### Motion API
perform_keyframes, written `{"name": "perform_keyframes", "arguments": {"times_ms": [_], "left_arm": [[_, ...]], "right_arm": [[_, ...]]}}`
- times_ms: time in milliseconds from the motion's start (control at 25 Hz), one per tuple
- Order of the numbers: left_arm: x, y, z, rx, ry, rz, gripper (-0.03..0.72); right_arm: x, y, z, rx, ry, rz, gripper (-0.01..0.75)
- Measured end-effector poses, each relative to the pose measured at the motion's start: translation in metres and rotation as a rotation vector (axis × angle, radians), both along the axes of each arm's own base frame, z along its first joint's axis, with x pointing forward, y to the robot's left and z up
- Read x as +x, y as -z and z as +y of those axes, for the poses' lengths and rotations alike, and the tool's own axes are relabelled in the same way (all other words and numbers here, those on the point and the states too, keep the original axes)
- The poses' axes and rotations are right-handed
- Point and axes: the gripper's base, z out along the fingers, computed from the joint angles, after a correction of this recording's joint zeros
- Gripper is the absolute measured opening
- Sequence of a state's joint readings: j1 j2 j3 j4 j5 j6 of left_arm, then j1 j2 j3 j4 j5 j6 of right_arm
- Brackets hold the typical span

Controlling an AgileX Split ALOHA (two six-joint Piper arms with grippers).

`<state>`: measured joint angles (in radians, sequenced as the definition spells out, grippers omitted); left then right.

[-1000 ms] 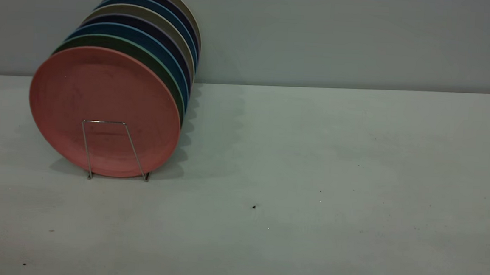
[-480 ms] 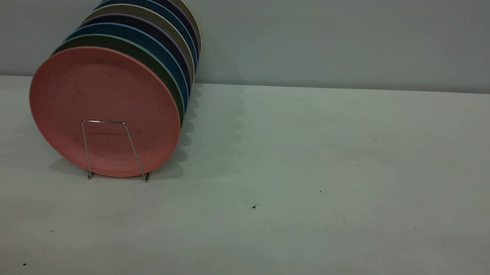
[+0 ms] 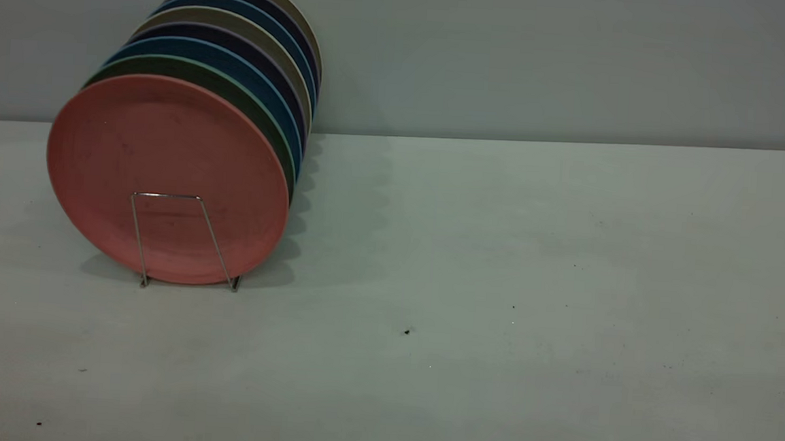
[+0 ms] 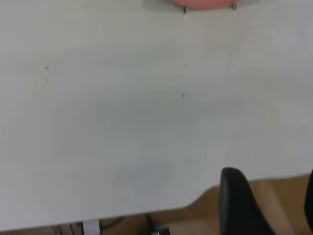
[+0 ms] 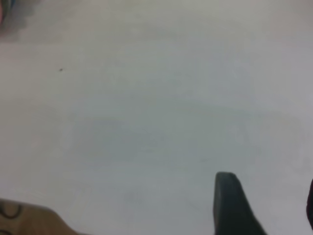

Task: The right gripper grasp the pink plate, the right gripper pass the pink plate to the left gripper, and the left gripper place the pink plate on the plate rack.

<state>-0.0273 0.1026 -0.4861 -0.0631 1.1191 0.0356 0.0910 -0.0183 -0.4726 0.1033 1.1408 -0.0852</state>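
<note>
The pink plate (image 3: 164,165) stands foremost in the plate rack (image 3: 183,238), other plates (image 3: 252,55) behind, at the table's (image 3: 497,288) left.

The pink plate (image 3: 164,165) stands on edge at the front of a row of plates, its matte salmon face with faint dark specks turned toward the exterior camera, leaning slightly back; its lower rim rests in the plate rack (image 3: 183,238), whose thin silver trapezoid loop stands upright across the plate's lower face, feet on the surface; in the left wrist view only a sliver of the plate (image 4: 203,4) and two rack wire ends (image 4: 185,10) show.
</note>
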Motion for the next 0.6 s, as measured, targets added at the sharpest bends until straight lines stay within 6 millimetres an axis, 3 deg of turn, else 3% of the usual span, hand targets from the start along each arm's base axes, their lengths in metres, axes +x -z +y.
{"name": "perform_keyframes", "arguments": {"times_ms": [200,600], "left_arm": [[-0.016,0.001,0.0,-0.003,0.0,-0.107,0.356],[-0.018,0.002,0.0,-0.003,0.0,-0.114,0.356]], "right_arm": [[0.0,0.0,0.0,0.001,0.033,0.0,0.385],[0.0,0.0,0.0,0.001,0.033,0.0,0.385]]}}
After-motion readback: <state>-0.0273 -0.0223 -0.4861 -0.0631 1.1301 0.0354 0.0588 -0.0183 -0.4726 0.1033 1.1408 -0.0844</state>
